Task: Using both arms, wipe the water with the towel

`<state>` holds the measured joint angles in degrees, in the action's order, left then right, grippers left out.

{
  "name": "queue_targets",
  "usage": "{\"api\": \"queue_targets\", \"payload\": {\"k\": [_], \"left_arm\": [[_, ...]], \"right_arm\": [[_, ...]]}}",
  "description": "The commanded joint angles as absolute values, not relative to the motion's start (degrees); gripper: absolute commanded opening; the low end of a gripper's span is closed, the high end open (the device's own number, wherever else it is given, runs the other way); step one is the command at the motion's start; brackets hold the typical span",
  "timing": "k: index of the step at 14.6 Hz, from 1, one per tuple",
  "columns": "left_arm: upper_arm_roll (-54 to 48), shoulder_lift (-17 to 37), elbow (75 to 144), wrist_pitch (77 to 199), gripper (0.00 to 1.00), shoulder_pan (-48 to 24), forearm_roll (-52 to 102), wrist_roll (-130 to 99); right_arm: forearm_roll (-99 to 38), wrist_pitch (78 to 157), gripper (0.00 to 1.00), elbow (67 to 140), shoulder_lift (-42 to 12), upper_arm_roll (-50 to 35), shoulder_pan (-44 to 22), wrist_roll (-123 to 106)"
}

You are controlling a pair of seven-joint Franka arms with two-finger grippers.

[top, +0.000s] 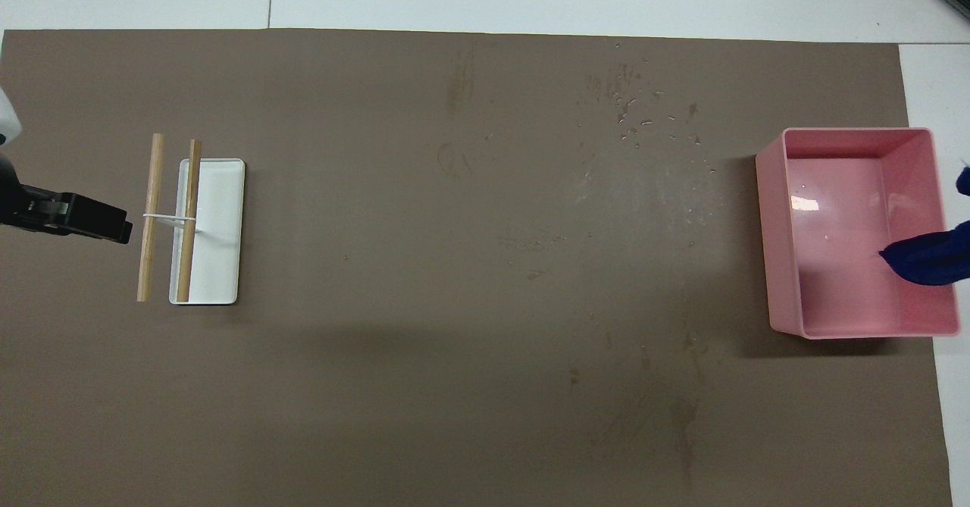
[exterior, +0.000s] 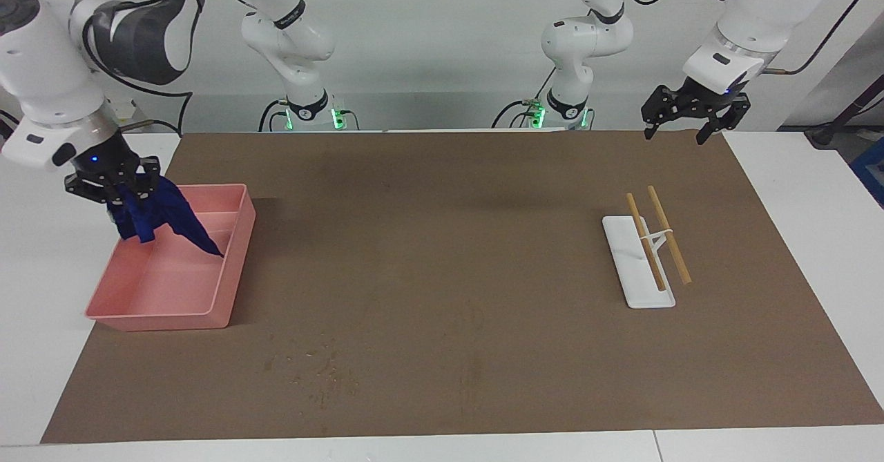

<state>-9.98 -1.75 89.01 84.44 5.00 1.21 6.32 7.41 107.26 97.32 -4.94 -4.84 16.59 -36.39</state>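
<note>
A brown mat (exterior: 442,275) covers most of the white table (exterior: 815,193), with water drops (top: 644,124) sprinkled on it next to the pink tray (exterior: 228,268). The right gripper (exterior: 114,189) hangs over that tray, clenched on the blue towel (exterior: 162,217). The left gripper (exterior: 694,113), fingers spread and holding nothing, waits above the mat's edge near the white rack (exterior: 639,262) with two wooden sticks (exterior: 668,234).

You saw a soft, matt navy cloth towel (exterior: 162,215), a smooth pink plastic tray (exterior: 235,262) with a wet sheen inside, two bare wooden sticks (exterior: 668,234) on a glossy white rack (exterior: 632,284), a matt brown mat (exterior: 442,275) speckled with droplets, and glossy white arms (exterior: 41,75).
</note>
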Motion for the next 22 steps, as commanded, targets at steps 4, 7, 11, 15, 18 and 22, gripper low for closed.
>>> {"api": "queue_targets", "payload": {"k": [4,7,11,15,18,22], "left_arm": [[-10.1,-3.2,90.4,84.0,1.00,5.3,0.6,6.0],[-10.1,-3.2,90.4,84.0,1.00,5.3,0.5,6.0],[-10.1,-3.2,90.4,84.0,1.00,5.3,0.6,6.0],[-10.1,-3.2,90.4,84.0,1.00,5.3,0.6,6.0],[-10.1,-3.2,90.4,84.0,1.00,5.3,0.5,6.0],[-10.1,-3.2,90.4,84.0,1.00,5.3,0.6,6.0]], "right_arm": [[8.5,114.2,0.26,104.7,-1.0,-5.1,18.7,-38.3],[7.5,113.5,1.00,103.0,-1.6,-5.3,18.2,-38.2],[6.8,110.1,1.00,98.6,-2.1,-6.7,18.0,-36.3],[3.6,97.0,1.00,91.3,-1.5,-11.8,18.0,-27.0],[2.6,85.6,1.00,87.2,0.0,-14.3,18.0,-18.6],[-2.1,81.4,1.00,88.4,3.8,-14.8,17.6,-11.6]]}}
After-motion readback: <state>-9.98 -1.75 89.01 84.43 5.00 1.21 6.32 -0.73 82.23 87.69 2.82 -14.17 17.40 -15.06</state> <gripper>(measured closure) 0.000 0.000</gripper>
